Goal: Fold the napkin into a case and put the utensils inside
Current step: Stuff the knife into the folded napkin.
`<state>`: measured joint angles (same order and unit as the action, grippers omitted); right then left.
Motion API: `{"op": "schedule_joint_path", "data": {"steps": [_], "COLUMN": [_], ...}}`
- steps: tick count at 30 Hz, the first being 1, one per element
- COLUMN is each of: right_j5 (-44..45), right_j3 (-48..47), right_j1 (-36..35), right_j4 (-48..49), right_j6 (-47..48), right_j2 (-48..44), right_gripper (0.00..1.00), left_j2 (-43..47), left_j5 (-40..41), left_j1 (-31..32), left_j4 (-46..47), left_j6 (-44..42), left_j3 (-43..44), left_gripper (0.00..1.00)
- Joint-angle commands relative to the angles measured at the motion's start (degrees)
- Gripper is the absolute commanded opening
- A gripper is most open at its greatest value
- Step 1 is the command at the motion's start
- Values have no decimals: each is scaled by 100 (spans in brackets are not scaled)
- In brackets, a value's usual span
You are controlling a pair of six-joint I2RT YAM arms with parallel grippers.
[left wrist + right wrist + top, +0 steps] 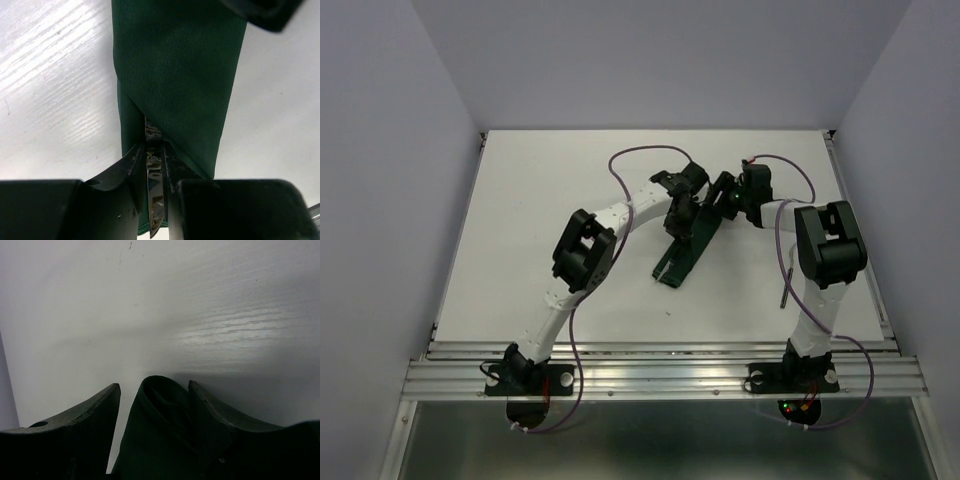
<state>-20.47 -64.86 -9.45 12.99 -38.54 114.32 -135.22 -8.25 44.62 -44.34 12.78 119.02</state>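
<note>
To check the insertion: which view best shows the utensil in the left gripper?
The left wrist view: the utensil is clamped in the left gripper, its end inside the case. The top view shows only part of it; the right wrist view shows only the case.

**Cam setup: one high overview, two wrist cams jammed in close**

Top cam sits up high behind the arm bases, looking down and forward over the whole table (520,250) from pretty far off. Left wrist cam peers out past the left gripper (154,152), practically on top of the case (175,65), with a utensil (155,205) right at the lens. Right wrist cam rides low behind the right gripper (154,384), skimming the tabletop. All three views share the case.
</note>
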Motion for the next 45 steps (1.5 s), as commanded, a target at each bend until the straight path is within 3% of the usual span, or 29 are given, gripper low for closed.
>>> {"op": "schedule_joint_path", "data": {"steps": [1,27,29,32,42,45], "right_j5": [8,-27,-27,-19,-27,-36], "right_j3": [140,175,184,184,167,158], "right_j1": [-30,-83,-83,-83,-83,-83], "right_j4": [-183,-201,-201,-201,-201,-210], "right_j6": [75,93,93,93,93,93], "right_j2": [-86,-42,-50,-59,-42,-33], "right_gripper": [63,63,63,63,63,63], "left_j2": [-83,-383,-330,-190,189,364], "left_j5": [34,113,113,122,271,350], "left_j1": [-24,-120,-120,-120,-120,-120], "left_j4": [-119,-295,-286,-181,-49,-14], "left_j6": [-135,-487,-495,-487,-355,-302], "left_j3": [350,824,772,614,78,-72], "left_gripper": [0,0,20,39,41,33]}}
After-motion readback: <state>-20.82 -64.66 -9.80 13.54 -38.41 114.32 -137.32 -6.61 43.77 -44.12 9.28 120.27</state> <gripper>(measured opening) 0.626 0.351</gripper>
